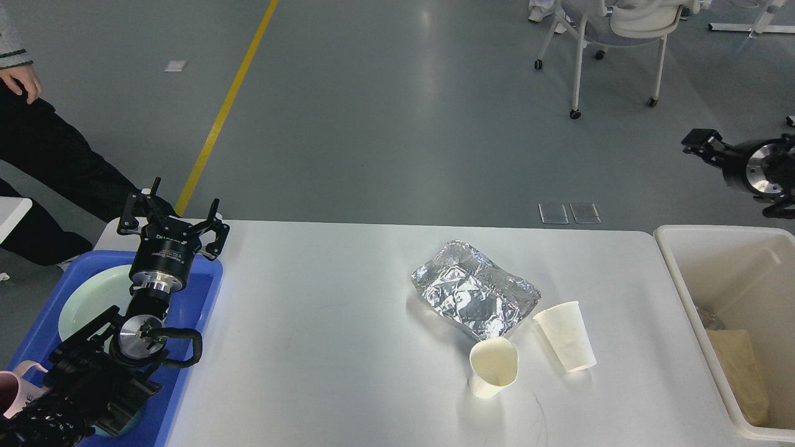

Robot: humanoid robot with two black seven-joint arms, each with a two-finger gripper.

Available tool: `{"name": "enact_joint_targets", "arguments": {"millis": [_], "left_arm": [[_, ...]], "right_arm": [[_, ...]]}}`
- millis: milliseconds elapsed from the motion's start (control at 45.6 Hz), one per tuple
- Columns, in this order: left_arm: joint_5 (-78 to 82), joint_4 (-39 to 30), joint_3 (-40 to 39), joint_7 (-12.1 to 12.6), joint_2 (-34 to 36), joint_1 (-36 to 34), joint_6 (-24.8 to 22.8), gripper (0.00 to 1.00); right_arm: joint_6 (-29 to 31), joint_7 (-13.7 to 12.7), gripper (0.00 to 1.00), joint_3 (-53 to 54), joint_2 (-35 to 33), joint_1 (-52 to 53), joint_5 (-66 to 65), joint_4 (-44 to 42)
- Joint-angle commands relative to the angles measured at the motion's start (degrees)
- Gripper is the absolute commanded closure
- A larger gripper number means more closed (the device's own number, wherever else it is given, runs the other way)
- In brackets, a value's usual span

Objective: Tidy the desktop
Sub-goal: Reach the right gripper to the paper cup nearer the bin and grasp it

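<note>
My left gripper hangs with fingers spread and empty above the blue tray at the desktop's left end. My right gripper hovers far right above the bin; whether its fingers are spread I cannot tell. On the desktop, right of centre, crumpled foil lies beside two paper cups.

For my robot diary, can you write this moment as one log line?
left gripper open over blue tray | right gripper raised above bin | foil tray, two cups on desktop
</note>
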Motion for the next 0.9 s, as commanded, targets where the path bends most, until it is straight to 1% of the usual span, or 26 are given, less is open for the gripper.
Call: {"name": "enact_joint_targets", "arguments": {"millis": [0, 66, 197, 285, 395, 460, 592, 767, 877], "left_arm": [[0.0, 0.0, 0.0, 0.0, 0.0, 0.0, 0.0, 0.03], [0.0, 0.0, 0.0, 0.0, 0.0, 0.0, 0.0, 0.03], [0.0, 0.0, 0.0, 0.0, 0.0, 0.0, 0.0, 0.03], [0.0, 0.0, 0.0, 0.0, 0.0, 0.0, 0.0, 0.03], [0.0, 0.0, 0.0, 0.0, 0.0, 0.0, 0.0, 0.03], [0.0, 0.0, 0.0, 0.0, 0.0, 0.0, -0.1, 0.03], [0.0, 0.0, -0.1, 0.0, 0.0, 0.0, -0.1, 0.03], [0.0, 0.0, -0.1, 0.0, 0.0, 0.0, 0.0, 0.03], [0.0, 0.0, -0.1, 0.0, 0.0, 0.0, 0.0, 0.03]], "right_arm": [[4.7, 0.0, 0.00, 0.1, -0.8, 9.3, -2.7, 13.6], [6.3, 0.0, 0.00, 0.2, -1.0, 13.6, -5.2, 21.5], [6.5, -0.4, 0.00, 0.4, -0.6, 19.3, -9.8, 36.1], [6.5, -0.6, 0.00, 0.1, -0.6, 22.1, -10.4, 42.7], [7.2, -0.9, 0.00, -0.1, -0.7, 25.5, -10.4, 48.4], [7.4, -0.9, 0.00, 0.0, -0.6, 26.1, -10.3, 50.5], [7.2, -0.9, 0.00, -1.2, -0.7, 24.3, -9.9, 50.4], [6.5, -0.8, 0.00, -2.3, -3.6, 16.1, -9.5, 50.4], [5.3, -0.8, 0.00, -1.3, -3.5, 11.0, -9.4, 49.7]]}}
